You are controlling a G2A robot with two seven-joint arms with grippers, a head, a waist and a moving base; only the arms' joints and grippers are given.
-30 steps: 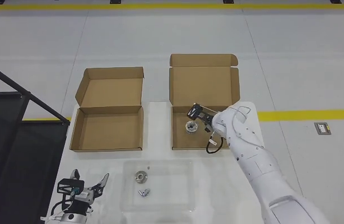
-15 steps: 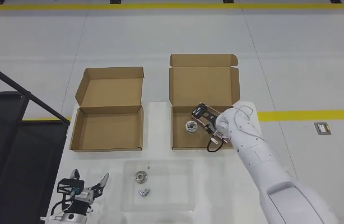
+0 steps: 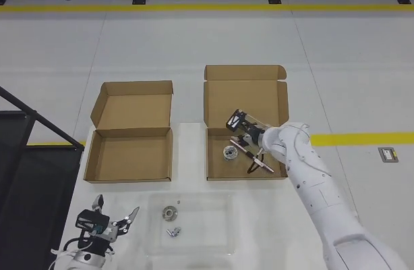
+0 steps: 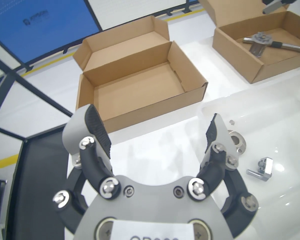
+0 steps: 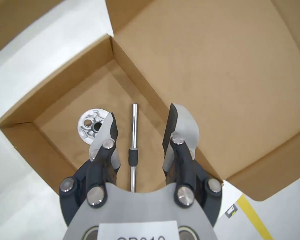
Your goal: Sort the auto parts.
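The white bench (image 3: 190,155) carries two open cardboard boxes side by side, the left box (image 3: 129,158) and the right box (image 3: 220,170). Nearer to me lies a clear tray (image 3: 207,229). My right end effector (image 5: 142,112) hangs over the right box, jaws spread and holding nothing. My left end effector (image 4: 153,113) sits at the bench's near left corner beside the tray, also spread wide and unladen. In the right box a chrome rod (image 5: 134,123) lies flat, with a round hub (image 5: 90,128) just beside it. The tray holds a ring flange (image 3: 169,213) and, apart from it, a small bracket (image 3: 172,232).
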